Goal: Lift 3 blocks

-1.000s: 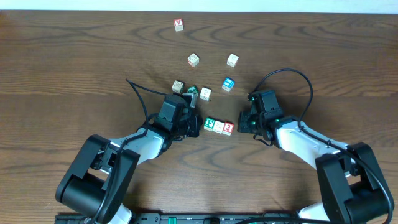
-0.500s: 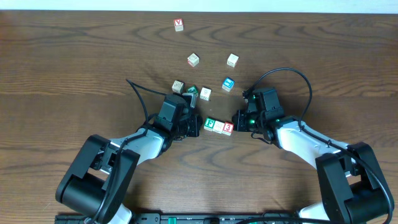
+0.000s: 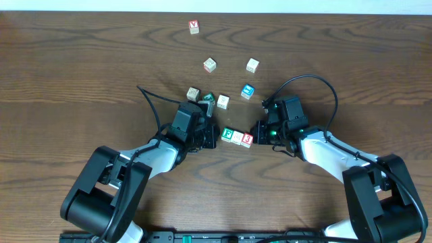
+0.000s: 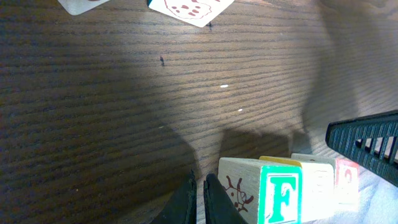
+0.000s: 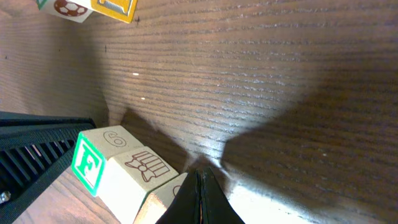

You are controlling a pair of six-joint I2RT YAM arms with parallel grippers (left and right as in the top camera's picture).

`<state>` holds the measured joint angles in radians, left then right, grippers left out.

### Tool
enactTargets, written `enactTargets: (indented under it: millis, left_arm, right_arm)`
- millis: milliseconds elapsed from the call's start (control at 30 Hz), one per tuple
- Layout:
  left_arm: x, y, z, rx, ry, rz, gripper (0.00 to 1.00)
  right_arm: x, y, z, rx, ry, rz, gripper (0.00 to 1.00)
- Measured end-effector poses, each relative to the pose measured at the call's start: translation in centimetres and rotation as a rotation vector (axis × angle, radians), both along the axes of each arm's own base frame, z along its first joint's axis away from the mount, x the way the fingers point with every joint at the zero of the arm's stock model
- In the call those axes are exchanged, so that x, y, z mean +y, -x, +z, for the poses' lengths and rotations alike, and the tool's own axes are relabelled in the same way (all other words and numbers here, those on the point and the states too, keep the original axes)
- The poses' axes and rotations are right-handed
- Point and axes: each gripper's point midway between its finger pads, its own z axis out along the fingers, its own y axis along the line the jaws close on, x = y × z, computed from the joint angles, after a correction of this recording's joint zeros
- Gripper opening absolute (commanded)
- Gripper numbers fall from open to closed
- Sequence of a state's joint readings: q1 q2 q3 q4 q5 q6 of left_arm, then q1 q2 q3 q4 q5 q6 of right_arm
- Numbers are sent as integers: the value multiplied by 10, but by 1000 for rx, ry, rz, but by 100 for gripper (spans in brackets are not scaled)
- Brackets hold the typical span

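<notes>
Three small wooden blocks are lying in a touching row at the middle of the table (image 3: 81,81): a green "F" block (image 3: 229,135) on the left, a pale block (image 3: 237,137) in the middle, and a red "3" block (image 3: 247,139) on the right. The left end effector (image 3: 210,138) is sitting fully closed and holding nothing, its tip just beside the outer face of the green block. The right end effector (image 3: 258,131) is likewise closed and empty, its tip at the red block's outer end, seemingly touching. The step appears to be squeezing the row from both ends. Doing it well likely means both tips pressing inward along the row's line, at mid-height on the end faces, then rising together evenly, so the unsupported middle block is not slipping out. Other cubes (image 3: 222,101) are lying farther back, apart from the row.
</notes>
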<state>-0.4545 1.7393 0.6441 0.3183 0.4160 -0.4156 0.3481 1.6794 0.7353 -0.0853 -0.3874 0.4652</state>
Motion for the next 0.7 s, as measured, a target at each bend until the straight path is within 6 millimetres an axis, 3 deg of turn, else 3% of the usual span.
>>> enactTargets:
  millis: [700]
  left_arm:
    - [0, 0, 0, 1, 0, 0, 8]
  right_arm:
    - [10, -3, 8, -77, -26, 103, 1]
